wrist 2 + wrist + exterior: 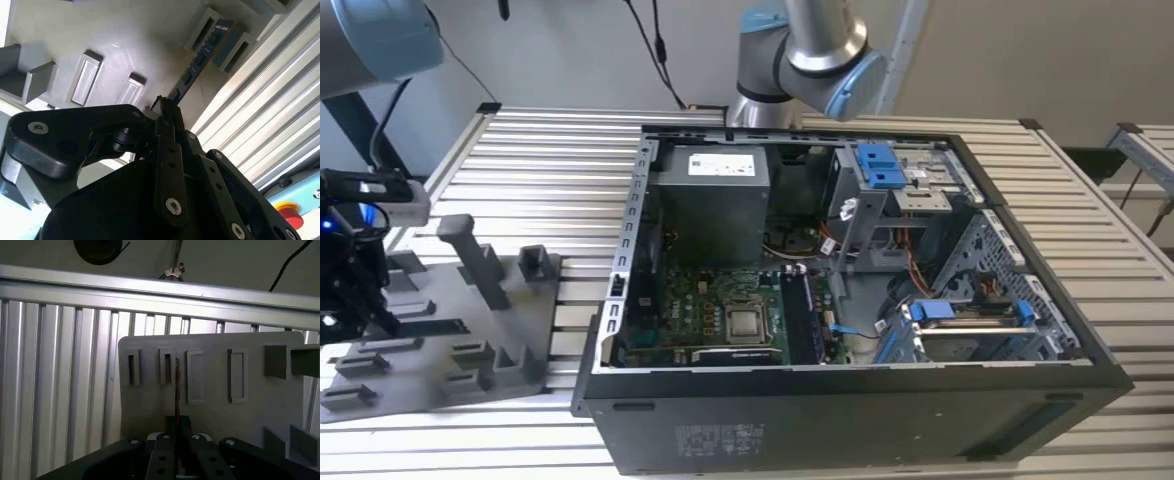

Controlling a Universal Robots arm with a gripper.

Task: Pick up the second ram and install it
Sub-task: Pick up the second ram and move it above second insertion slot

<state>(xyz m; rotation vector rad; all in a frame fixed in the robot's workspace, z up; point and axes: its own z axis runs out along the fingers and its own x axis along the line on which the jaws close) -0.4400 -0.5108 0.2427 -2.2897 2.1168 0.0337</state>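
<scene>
The gripper [164, 107] linkage lies nearest the lens. In the second wrist view its fingers are clamped on the near end of the second ram [197, 60]. The ram stands on edge over the grey tray [140, 45]. Its long axis runs away from the gripper to two upright holders [195, 27] flanking its far end. Open slatted table [260, 100] borders the tray edge. In the exterior view the computer case [854, 420] sits well apart, toward the exterior view's right.
</scene>
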